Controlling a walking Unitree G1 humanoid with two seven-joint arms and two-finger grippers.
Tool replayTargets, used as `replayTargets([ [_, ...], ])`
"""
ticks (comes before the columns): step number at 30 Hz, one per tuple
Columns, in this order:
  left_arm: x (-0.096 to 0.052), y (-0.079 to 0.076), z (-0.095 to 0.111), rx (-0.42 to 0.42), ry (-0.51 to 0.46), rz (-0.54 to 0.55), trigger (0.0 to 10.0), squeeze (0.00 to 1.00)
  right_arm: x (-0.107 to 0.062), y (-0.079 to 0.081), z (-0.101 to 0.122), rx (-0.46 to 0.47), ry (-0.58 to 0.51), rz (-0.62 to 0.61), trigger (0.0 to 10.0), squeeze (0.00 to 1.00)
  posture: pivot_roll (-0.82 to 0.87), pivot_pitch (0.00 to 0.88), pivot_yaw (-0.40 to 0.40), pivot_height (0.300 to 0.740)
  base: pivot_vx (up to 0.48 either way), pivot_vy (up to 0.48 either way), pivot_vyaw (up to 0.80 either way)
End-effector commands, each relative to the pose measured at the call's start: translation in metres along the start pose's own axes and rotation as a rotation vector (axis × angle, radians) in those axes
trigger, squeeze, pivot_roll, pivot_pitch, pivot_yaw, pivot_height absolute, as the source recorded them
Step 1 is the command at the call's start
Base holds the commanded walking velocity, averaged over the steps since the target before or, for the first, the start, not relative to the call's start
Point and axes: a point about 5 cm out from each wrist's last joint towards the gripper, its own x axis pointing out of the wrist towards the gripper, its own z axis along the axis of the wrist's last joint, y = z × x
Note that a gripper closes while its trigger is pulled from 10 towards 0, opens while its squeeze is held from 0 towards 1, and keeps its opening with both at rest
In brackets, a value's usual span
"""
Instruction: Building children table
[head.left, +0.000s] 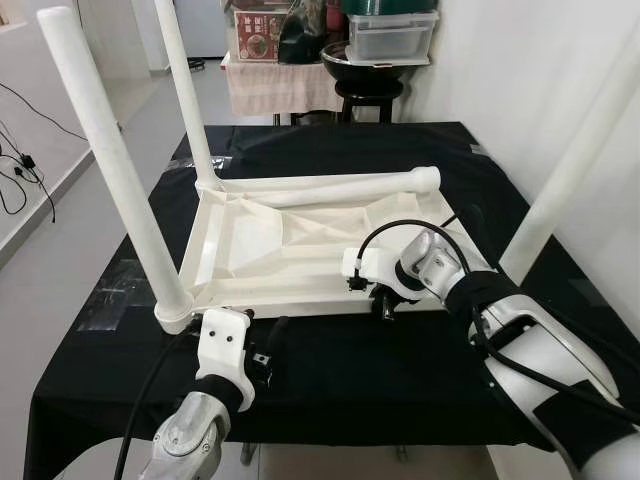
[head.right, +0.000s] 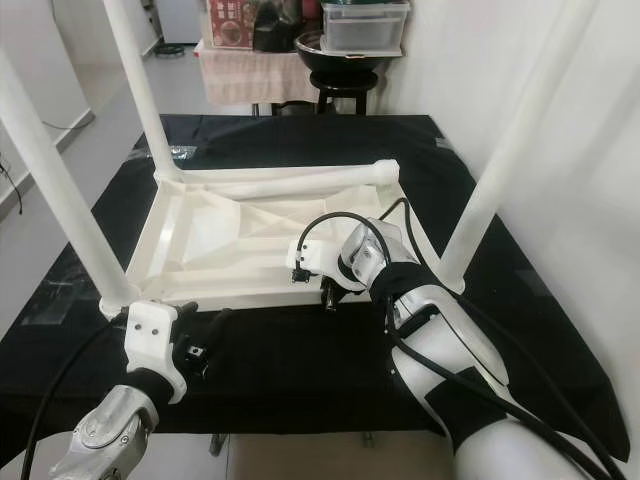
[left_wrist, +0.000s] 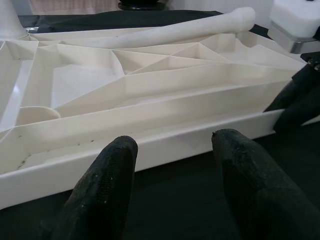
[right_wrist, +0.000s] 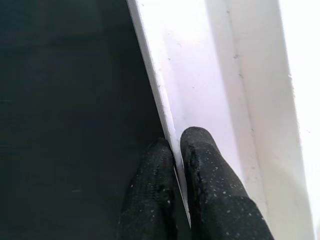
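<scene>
**Right gripper pinching the tabletop's near rim, one leg waiting to go in**

The white children's tabletop (head.left: 300, 240) is lying upside down in the middle of the frame on a black cloth (head.left: 330, 370), its ribbed underside facing up. Its long axis is running left to right across the picture. Three legs are standing up from it: one at the near left corner (head.left: 110, 165), one at the far left corner (head.left: 185, 90), and one rising along the right edge of the frame (head.left: 570, 170). A fourth leg (head.left: 340, 186) is lying flat along the far rim, parallel to the long axis, its flared end pointing to the right.

The right gripper (right_wrist: 175, 150) is clamping the near rim right of centre, one finger inside the wall and one outside, the two nearly meeting across the thin plastic. The left gripper (left_wrist: 172, 165) is hovering just in front of the near rim, lower left of centre, its fingers spread apart and gripping nothing.

The step in hand looks like turning the top so the loose leg can be fitted. To do it well, the right gripper should be holding the rim firmly without twisting the thin wall, before the left reaches for the lying leg near its middle, lifting it clear of the standing legs.

At the top of the frame, a stool (head.left: 368, 92) and a clear storage box (head.left: 392, 36) are standing beyond the cloth.
</scene>
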Motion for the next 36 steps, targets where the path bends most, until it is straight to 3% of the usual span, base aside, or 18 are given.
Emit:
replayTargets([
  [1,0.000,-0.001,-0.002,-0.017,0.011,0.005,10.0,0.00,0.017,0.014,0.000,0.054,-0.043,0.093,0.0,0.00,-0.05,0.061,-0.025,0.740,0.000,0.000,0.00],
  [5,0.000,-0.001,-0.002,-0.016,0.010,0.009,10.0,0.00,0.023,0.026,0.021,0.132,-0.155,0.195,0.0,0.00,-0.04,0.062,-0.022,0.740,0.000,0.000,0.00],
  [7,-0.001,0.000,-0.001,-0.013,0.010,0.011,10.0,0.00,0.033,0.036,0.057,0.284,-0.301,0.140,0.0,0.00,-0.04,0.064,-0.013,0.740,0.000,0.000,0.00],
  [9,-0.001,0.000,-0.001,-0.013,0.010,0.011,10.0,0.00,0.033,0.036,0.057,0.284,-0.301,0.140,0.0,0.00,-0.04,0.064,-0.013,0.740,0.000,0.000,0.00],
  [11,-0.002,0.001,-0.001,-0.010,0.011,0.010,10.0,0.00,0.040,0.041,0.088,0.411,-0.395,0.045,0.0,0.00,-0.04,0.063,-0.011,0.740,0.000,0.000,0.00],
  [17,-0.001,0.001,0.000,-0.006,0.012,0.009,10.0,0.00,0.046,0.050,0.116,0.452,-0.454,-0.055,0.0,0.00,-0.03,0.062,-0.013,0.740,0.000,0.000,0.00],
  [19,-0.001,0.001,0.000,-0.006,0.012,0.009,10.0,0.00,0.046,0.050,0.116,0.452,-0.454,-0.055,0.0,0.00,-0.03,0.062,-0.013,0.740,0.000,0.000,0.00],
  [22,-0.001,0.000,0.000,-0.001,0.011,0.012,10.0,0.00,0.045,0.048,0.134,0.470,-0.503,-0.283,0.0,0.00,-0.02,0.062,-0.021,0.740,0.000,0.000,0.00],
  [24,-0.001,0.000,0.000,-0.001,0.011,0.012,10.0,0.00,0.045,0.048,0.134,0.470,-0.503,-0.283,0.0,0.00,-0.02,0.062,-0.021,0.740,0.000,0.000,0.00],
  [25,-0.001,0.000,0.000,-0.002,0.010,0.013,10.0,0.00,0.043,0.046,0.136,0.490,-0.516,-0.320,2.3,0.00,-0.02,0.062,-0.021,0.740,0.000,0.000,0.00],
  [26,-0.001,0.000,0.000,-0.003,0.010,0.015,10.0,0.00,0.041,0.046,0.141,0.520,-0.539,-0.362,3.9,0.00,-0.02,0.063,-0.024,0.740,0.000,0.000,0.00],
  [27,-0.001,0.000,0.000,-0.003,0.010,0.015,10.0,0.00,0.041,0.046,0.141,0.520,-0.539,-0.362,3.9,0.00,-0.02,0.063,-0.024,0.740,0.000,0.000,0.00],
  [28,-0.001,0.000,0.000,-0.003,0.010,0.016,10.0,0.00,0.039,0.045,0.145,0.550,-0.575,-0.402,8.0,0.00,-0.02,0.063,-0.024,0.740,0.000,0.000,0.00],
  [29,-0.001,0.000,0.000,-0.003,0.010,0.016,10.0,0.00,0.036,0.046,0.152,0.541,-0.623,-0.436,10.0,0.00,-0.02,0.062,-0.024,0.740,0.000,0.000,0.00],
  [32,0.000,0.000,0.000,-0.002,0.011,0.017,10.0,0.00,0.033,0.050,0.162,0.502,-0.711,-0.432,10.0,0.00,-0.02,0.061,-0.020,0.740,0.000,0.000,0.00],
  [33,0.000,0.001,0.000,-0.001,0.011,0.020,10.0,0.00,0.030,0.055,0.169,0.470,-0.803,-0.373,10.0,1.00,-0.02,0.061,-0.018,0.740,0.000,0.000,0.00],
  [34,0.000,0.001,0.000,-0.001,0.011,0.020,10.0,0.00,0.030,0.055,0.169,0.470,-0.803,-0.373,10.0,1.00,-0.02,0.061,-0.018,0.740,0.000,0.000,0.00],
  [36,-0.001,0.003,0.001,-0.001,0.006,0.028,10.0,0.00,0.023,0.059,0.173,0.450,-0.929,-0.293,10.0,1.00,-0.03,0.061,-0.014,0.740,0.000,0.000,0.00],
])
